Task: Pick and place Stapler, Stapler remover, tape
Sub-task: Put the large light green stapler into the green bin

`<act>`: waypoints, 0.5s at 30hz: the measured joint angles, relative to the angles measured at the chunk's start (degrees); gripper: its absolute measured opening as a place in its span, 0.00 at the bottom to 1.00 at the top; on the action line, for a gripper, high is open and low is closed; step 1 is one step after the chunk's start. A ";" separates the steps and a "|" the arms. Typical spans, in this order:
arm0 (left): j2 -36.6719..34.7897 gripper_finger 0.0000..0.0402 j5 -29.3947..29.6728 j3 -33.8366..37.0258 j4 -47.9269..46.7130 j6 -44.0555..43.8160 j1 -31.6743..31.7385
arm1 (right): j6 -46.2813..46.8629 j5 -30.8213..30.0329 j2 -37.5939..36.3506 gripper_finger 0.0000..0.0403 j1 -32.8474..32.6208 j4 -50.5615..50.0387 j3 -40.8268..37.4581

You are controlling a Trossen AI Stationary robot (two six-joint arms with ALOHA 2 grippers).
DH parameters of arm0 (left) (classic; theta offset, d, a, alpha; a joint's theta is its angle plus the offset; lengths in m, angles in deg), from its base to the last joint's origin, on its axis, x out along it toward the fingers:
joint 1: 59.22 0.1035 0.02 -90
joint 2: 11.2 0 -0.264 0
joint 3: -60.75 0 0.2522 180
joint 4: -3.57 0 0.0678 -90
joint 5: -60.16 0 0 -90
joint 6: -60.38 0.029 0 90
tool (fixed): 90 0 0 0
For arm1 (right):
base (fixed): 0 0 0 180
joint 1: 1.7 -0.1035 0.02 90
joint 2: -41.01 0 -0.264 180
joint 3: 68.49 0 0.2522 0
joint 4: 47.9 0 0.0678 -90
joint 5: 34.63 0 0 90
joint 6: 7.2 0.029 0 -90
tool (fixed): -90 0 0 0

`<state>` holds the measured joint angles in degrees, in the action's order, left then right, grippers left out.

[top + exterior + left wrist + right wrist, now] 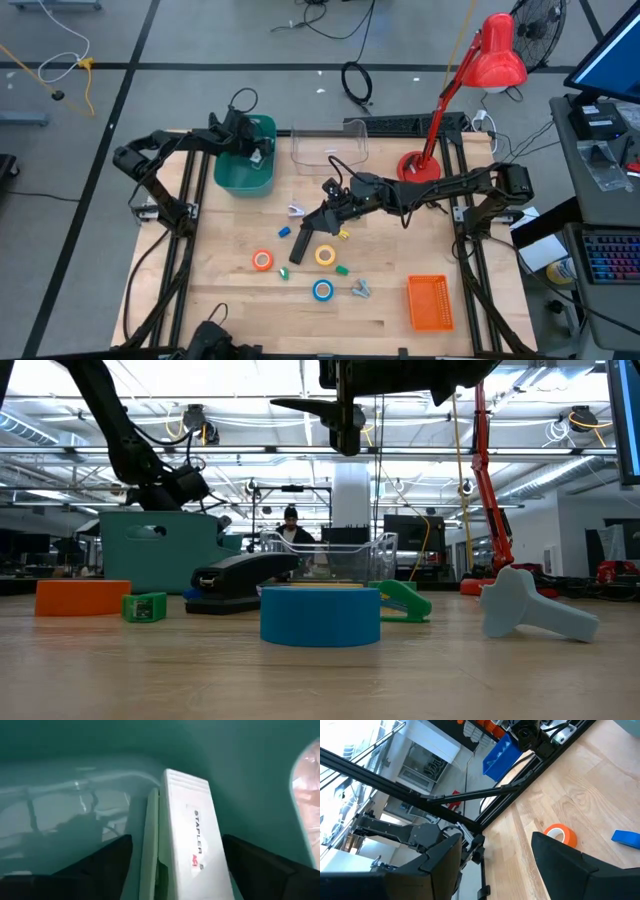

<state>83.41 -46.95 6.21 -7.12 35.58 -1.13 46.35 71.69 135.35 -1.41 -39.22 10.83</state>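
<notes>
Tagging black stapler: lying flat on the table, just past the fingertips of the right gripper and lower than them, near end almost under the fingers. Long axis running slantwise away from the tool toward the table's front edge, crossing the line of the gripper rather than carrying it on. Likely needing a wrist turn so the fingers straddle the narrow width, judging from the high view.

Hovering above the table, not touching anything; fingers standing wide apart, nothing between them in the right wrist view. Sitting far nearer this stapler than the left gripper, so reading this as the right arm's pick.

Moving outward: orange tape lying beyond the stapler's far end, yellow tape lying just beside the stapler on the tool's near side, blue tape lying farther out toward the front edge. All apart from the fingers.

Reaching down into the green bin with the left gripper, fingers spread wide on either side of a white stapler, gaps showing on both sides, so not gripping. Lying on the bin floor, long axis running between the fingers.
</notes>
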 joint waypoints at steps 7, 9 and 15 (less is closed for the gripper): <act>-2.17 0.80 3.74 0.00 -0.40 1.81 1.23 | 0.03 0.00 0.00 0.58 0.00 0.01 0.00; -3.26 0.80 3.83 0.00 -0.66 2.50 1.30 | 0.01 0.00 0.00 0.58 0.00 0.02 0.00; -5.60 0.81 9.97 -0.02 -6.86 6.00 -0.80 | 0.01 0.02 0.00 0.58 0.54 0.00 0.00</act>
<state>77.80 -36.98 6.19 -13.98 41.57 -1.94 46.36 71.71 135.35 -0.87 -39.22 10.83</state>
